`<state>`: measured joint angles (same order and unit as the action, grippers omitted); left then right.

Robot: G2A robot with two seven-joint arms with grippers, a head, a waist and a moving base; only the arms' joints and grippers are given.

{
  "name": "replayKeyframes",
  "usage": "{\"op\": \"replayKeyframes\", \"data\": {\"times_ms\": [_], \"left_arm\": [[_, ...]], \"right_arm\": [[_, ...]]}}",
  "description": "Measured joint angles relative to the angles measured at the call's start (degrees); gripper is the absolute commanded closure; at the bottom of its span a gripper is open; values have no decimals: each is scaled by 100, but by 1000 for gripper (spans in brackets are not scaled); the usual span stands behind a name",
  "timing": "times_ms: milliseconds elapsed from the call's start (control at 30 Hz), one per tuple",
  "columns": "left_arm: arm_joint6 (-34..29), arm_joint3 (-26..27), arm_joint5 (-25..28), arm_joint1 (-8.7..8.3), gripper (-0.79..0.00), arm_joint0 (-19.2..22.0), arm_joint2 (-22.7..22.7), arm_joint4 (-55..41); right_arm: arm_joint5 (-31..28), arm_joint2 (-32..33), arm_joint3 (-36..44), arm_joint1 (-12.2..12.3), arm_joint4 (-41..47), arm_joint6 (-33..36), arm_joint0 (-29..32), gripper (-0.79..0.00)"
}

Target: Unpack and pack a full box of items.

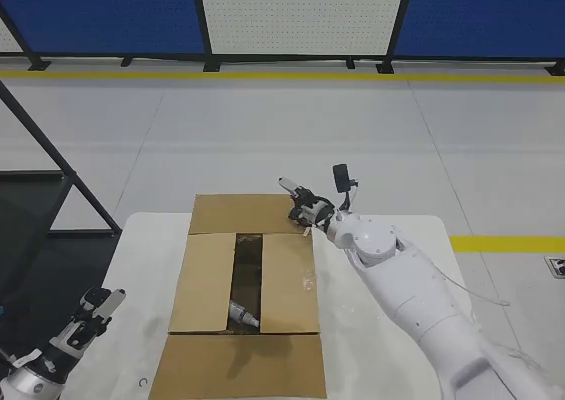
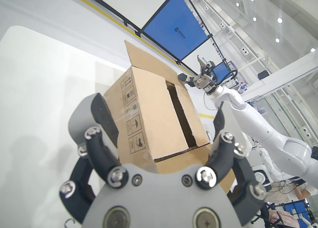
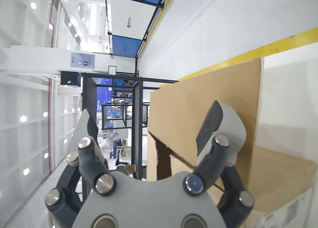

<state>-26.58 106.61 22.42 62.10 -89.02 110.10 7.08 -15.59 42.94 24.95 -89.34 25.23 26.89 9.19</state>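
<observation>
A brown cardboard box (image 1: 285, 285) stands in the middle of the white table (image 1: 382, 330). Its two long flaps lie nearly closed with a dark slot between them, and its end flaps fold outward. Through the slot a small bottle-like item (image 1: 245, 317) shows inside. My right gripper (image 1: 297, 192) hangs open at the box's far right corner, one finger (image 3: 218, 124) beside the raised far flap (image 3: 206, 94). My left gripper (image 1: 100, 302) is open and empty, low over the table's near left, facing the box (image 2: 154, 117) from a distance.
A black metal frame (image 1: 32, 130) stands off the table's left side. Blue and white panels (image 1: 292, 25) close the far end of the floor. A yellow floor line (image 1: 522, 243) runs to the right of the table.
</observation>
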Motion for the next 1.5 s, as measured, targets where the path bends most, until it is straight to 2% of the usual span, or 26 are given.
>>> {"op": "replayKeyframes", "data": {"times_ms": [167, 233, 367, 467, 767, 967, 1500], "left_arm": [[29, 13, -22, 1, -785, 0, -5, 0], [91, 40, -65, 4, -785, 6, -8, 0], [203, 2, -136, -1, -785, 64, 61, -3], [269, -111, -182, -9, -785, 110, 155, -28], [330, -416, -203, -36, -785, 165, 414, -50], [281, -474, -156, -49, -785, 132, 465, -42], [342, -441, -82, -52, -785, 27, 444, -44]], "right_arm": [[-534, 158, 379, 65, 21, 697, 112, -785], [-561, 178, 583, 88, -6, 992, 191, -785], [-226, 150, 1083, 131, -152, 1707, 355, -785], [198, 108, 1364, 152, -310, 1993, 452, -785], [1183, -1, 1813, 152, -663, 2302, 670, -785], [1402, -160, 1804, 48, -742, 2482, 714, -785], [194, -52, 1797, -298, -42, 2443, 639, -785]]}}
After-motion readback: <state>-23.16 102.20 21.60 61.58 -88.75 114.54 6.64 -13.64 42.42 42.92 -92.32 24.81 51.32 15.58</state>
